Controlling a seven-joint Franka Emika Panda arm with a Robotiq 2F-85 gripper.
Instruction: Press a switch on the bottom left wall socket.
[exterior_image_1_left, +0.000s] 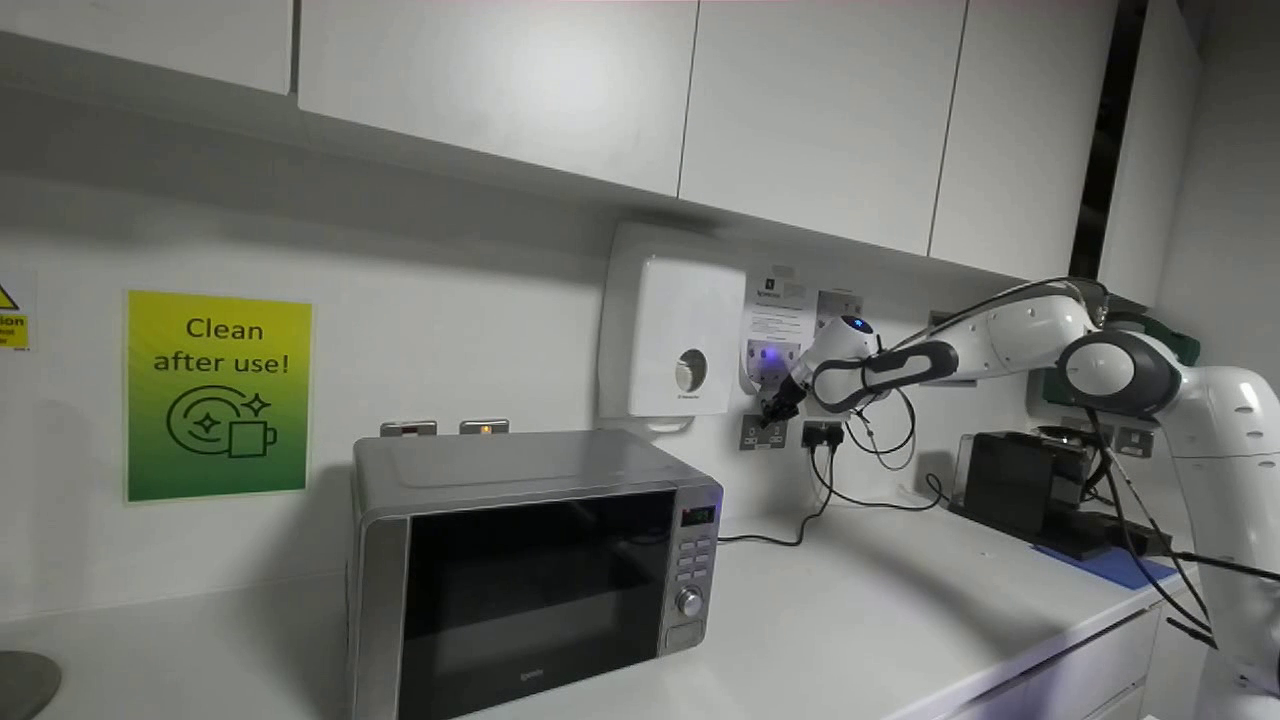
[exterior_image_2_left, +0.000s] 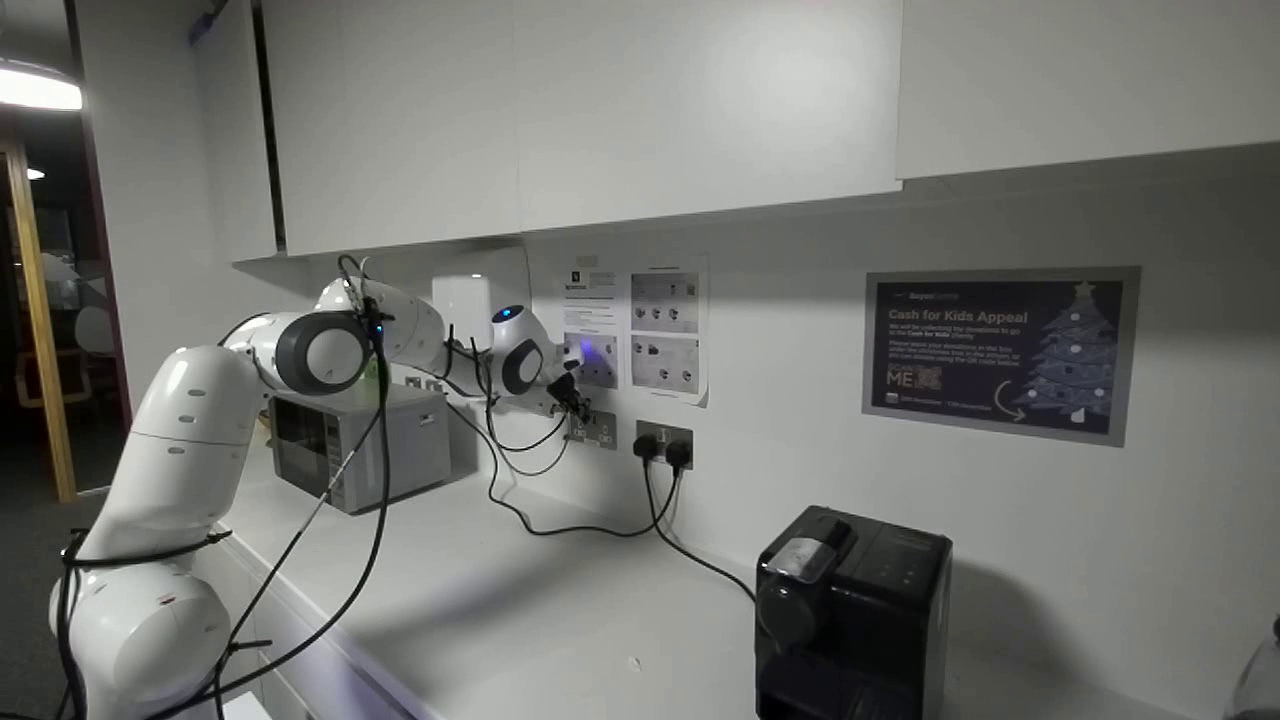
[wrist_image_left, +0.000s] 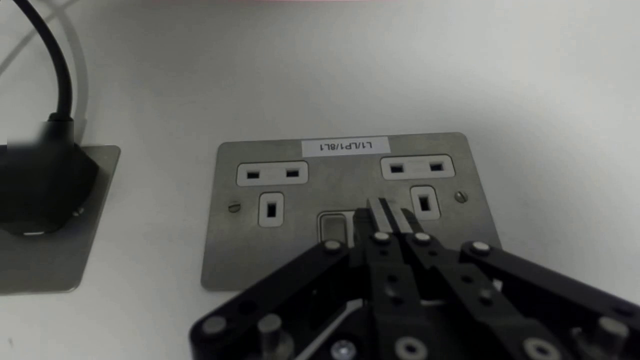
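The bottom left wall socket is a grey metal plate (exterior_image_1_left: 750, 438) with white inserts and dark plug holes, also in an exterior view (exterior_image_2_left: 602, 428). It fills the middle of the wrist view (wrist_image_left: 345, 185), where its label reads upside down. One switch (wrist_image_left: 333, 229) shows near the plate's middle; the area just right of it is hidden behind my fingers. My gripper (wrist_image_left: 383, 201) is shut and empty, its fingertips in front of the plate between that switch and the right-hand earth hole. I cannot tell whether they touch. The gripper is small in both exterior views (exterior_image_1_left: 778, 408) (exterior_image_2_left: 572, 398).
A neighbouring socket (exterior_image_2_left: 682, 437) holds black plugs (wrist_image_left: 45, 185) with cables trailing to the counter. A white dispenser (exterior_image_1_left: 680, 320) and printed notices (exterior_image_2_left: 668, 330) are above. A microwave (exterior_image_1_left: 540, 560) and a black coffee machine (exterior_image_2_left: 850, 610) stand on the counter. Cupboards (exterior_image_1_left: 810, 120) overhang.
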